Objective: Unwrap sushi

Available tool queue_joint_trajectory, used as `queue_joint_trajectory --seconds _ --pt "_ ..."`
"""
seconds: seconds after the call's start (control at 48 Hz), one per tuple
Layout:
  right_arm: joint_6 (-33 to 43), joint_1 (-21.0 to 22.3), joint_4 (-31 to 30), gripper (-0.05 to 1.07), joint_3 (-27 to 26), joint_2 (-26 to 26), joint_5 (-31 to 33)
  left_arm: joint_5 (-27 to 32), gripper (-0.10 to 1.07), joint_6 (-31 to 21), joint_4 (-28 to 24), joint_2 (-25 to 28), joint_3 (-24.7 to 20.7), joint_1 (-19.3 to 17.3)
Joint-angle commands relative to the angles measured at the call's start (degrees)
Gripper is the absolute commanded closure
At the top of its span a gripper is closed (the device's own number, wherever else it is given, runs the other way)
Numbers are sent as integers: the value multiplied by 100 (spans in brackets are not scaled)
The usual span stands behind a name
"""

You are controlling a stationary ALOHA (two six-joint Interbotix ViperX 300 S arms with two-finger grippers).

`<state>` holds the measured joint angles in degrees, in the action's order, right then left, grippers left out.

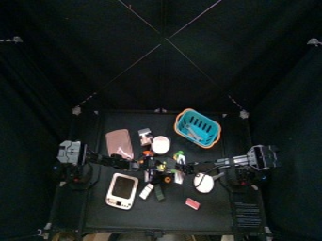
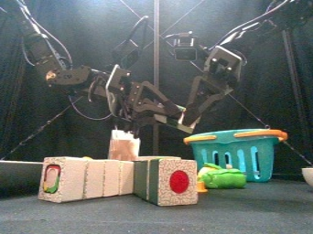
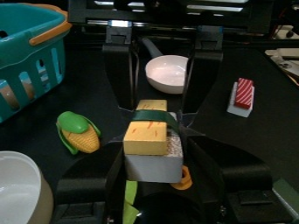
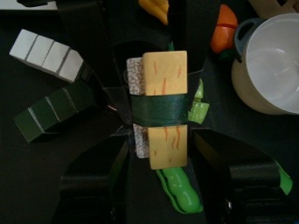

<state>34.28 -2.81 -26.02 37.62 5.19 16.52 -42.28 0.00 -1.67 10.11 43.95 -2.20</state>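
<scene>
Sushi (image 4: 162, 105), egg-topped w/ dark green band, held mid-table above surface btwn both grippers: left gripper (image 3: 153, 131) jaws clamp one end, right gripper (image 4: 160, 122) jaws clamp other. Toy corn (image 3: 75, 133) beside; teal basket (image 1: 198, 127) behind.

sushi (image 4: 162, 105): yellow egg slab with faint orange streaks, on speckled white rice
wrap band (image 4: 160, 108): dark green
basket (image 3: 26, 54): teal, orange rim and handle
corn (image 3: 76, 133): yellow kernels, green husk
frying pan: white pan, dark grey handle
small block (image 3: 242, 95): red and white stripes
bowl (image 4: 271, 61): white, grey rim
front blocks (image 2: 164, 180): dark green with a red spot; pale one with a red and green patch
grippers (image 3: 163, 131): black
</scene>
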Motion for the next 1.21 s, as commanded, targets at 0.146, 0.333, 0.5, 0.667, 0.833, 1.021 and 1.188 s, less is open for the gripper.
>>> queue_joint_trajectory --seconds 0.146,0.333,0.5,0.667,0.833,1.021,1.188 --pt "26 -35 9 33 -105 88 26 -35 23 -9 18 -158 -35 -26" --pt "18 -53 9 33 -105 88 132 -35 23 -18 18 -202 9 -26" --pt "26 -79 9 33 -97 88 246 -35 23 -9 18 -229 18 -18" --pt "26 -105 9 33 -97 88 281 -35 23 -18 18 -237 26 -18" --pt "35 -105 44 33 -70 88 369 -35 23 -18 18 -237 44 -18" --pt "35 -105 53 33 -70 97 396 -35 24 -18 18 -272 79 -18" --pt "35 -105 53 33 -44 97 404 -35 23 -18 18 -325 141 -18"
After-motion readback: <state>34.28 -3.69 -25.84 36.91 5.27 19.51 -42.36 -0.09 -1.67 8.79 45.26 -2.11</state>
